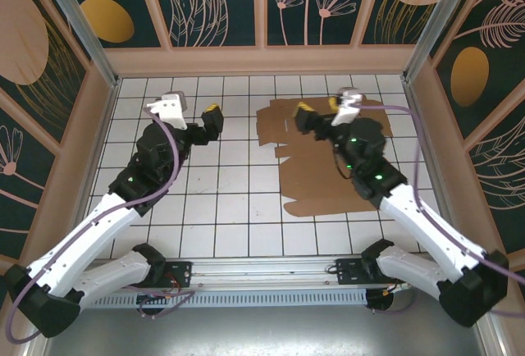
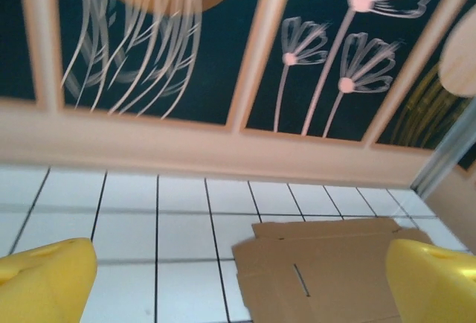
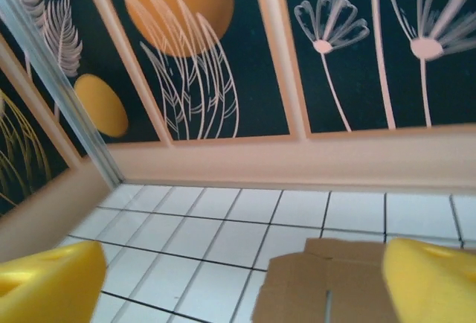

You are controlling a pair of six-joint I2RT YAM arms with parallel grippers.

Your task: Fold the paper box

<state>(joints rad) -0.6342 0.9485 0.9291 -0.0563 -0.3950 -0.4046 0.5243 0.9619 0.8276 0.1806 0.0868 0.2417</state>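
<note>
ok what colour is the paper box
Plain unprinted brown; the paper box shows best in the top external view.

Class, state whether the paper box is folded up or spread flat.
Spread flat: the paper box lies unfolded on the tiled table, with no walls raised.

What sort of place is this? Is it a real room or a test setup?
Probably a small robot test cell, not a room: a white tiled table boxed in by wall panels painted with flowers, aluminium corner posts, and a flat paper box lying on it.
</note>
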